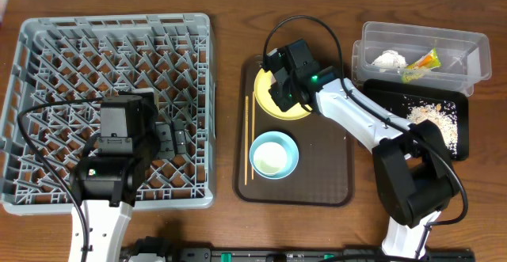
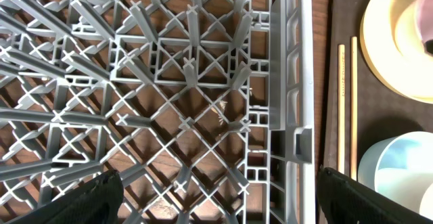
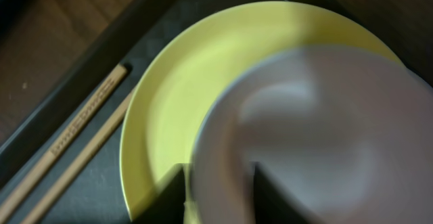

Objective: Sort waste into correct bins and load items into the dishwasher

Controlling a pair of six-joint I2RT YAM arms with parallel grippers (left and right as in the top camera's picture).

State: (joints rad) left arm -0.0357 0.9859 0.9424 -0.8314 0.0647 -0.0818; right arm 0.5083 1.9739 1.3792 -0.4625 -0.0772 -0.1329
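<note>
My right gripper is over the yellow plate and is partly open at the rim of the pinkish-white bowl, whose edge also shows in the left wrist view. The light blue bowl and the chopsticks lie on the brown tray. My left gripper is open and empty over the grey dish rack. The white cup is in the light blue bowl.
The clear tub at the back right holds the white tissue and the snack wrapper. The black tray in front of it holds rice scraps.
</note>
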